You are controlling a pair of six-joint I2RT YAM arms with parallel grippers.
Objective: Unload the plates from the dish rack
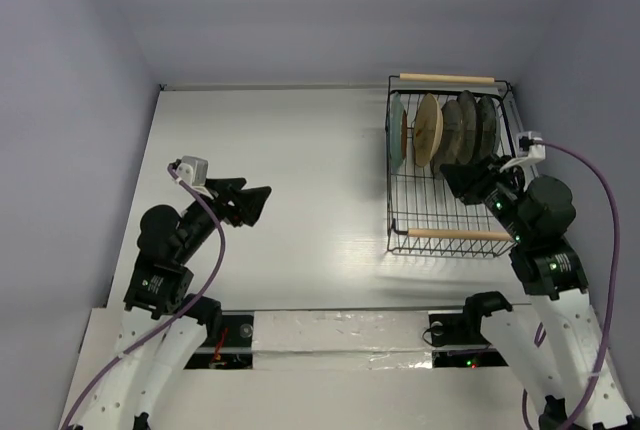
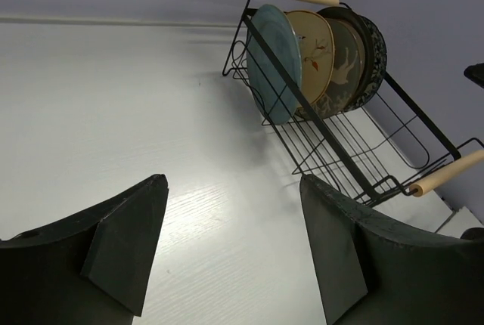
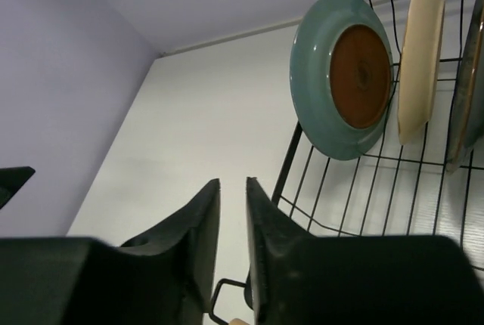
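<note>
Over white table (image 1: 290,170), hovering at rack (image 1: 455,235) with right gripper (image 3: 233,183) barely parted, empty, needing wider jaws for teal plate (image 3: 342,75); left gripper (image 2: 227,189) released.

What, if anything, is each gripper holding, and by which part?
Nothing is held. The left gripper is open; the right gripper shows a narrow empty gap. The plates stand in the dish rack.
</note>
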